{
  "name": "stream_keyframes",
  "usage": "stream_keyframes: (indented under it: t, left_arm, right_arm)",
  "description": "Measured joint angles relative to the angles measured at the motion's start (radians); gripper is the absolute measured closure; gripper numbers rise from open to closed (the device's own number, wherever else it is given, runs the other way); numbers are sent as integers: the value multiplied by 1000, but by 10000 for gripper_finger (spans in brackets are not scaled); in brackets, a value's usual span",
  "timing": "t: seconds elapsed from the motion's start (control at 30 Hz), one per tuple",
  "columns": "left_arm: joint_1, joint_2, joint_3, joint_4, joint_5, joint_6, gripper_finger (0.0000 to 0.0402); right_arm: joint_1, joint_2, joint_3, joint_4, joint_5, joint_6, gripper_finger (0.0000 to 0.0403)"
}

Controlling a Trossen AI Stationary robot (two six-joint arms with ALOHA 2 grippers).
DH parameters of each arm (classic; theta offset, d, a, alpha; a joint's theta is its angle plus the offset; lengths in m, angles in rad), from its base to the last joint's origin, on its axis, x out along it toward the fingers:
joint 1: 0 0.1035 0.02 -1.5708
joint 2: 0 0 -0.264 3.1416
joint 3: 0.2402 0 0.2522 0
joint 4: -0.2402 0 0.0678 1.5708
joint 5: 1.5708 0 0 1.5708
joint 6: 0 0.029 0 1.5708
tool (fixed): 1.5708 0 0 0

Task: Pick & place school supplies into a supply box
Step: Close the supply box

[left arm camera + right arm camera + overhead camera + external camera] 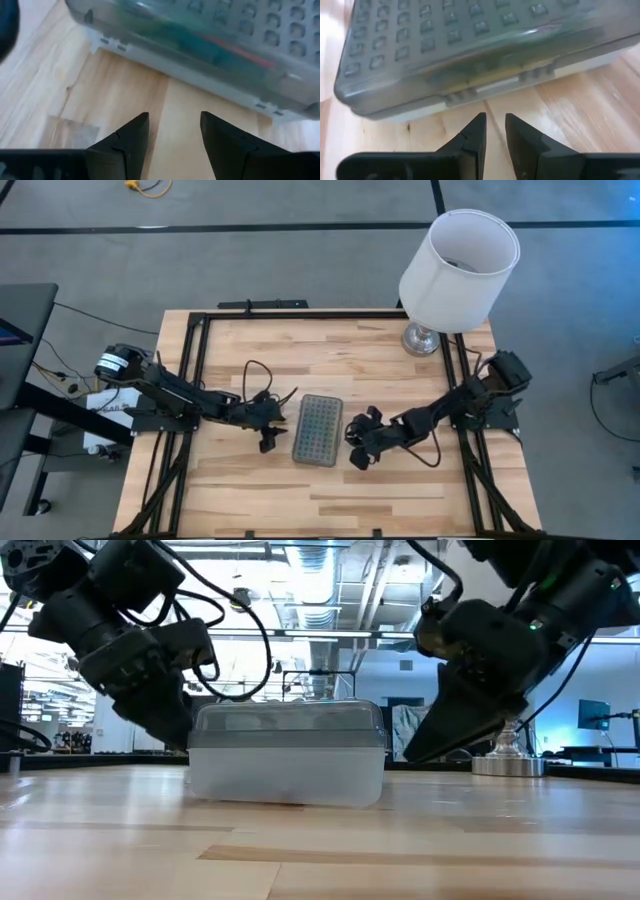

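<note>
The closed supply box [318,430] lies lengthwise between my arms, my left gripper [267,442] spread empty beside one long side, my right gripper [358,460] narrowly parted, empty, by the other.

Grey floor [300,250] crossed by dark lines surrounds the wooden table [380,490]; a white lamp [458,270] stands there.

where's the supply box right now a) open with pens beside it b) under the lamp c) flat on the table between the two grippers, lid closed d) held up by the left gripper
c: the supply box lies flat on the table, lid closed, with the left gripper and the right gripper on either side of it, neither holding it.
</note>
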Motion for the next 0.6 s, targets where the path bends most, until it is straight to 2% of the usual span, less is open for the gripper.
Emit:
stream_keyframes:
  t: [0.13,0.6]
  left_arm:
    - [1,-1,1,50,37,0,228]
    - [-7,-1,2,119,40,-24,228]
  right_arm:
    - [-14,10,1,11,13,-10,337]
    - [-82,10,1,29,25,-62,337]
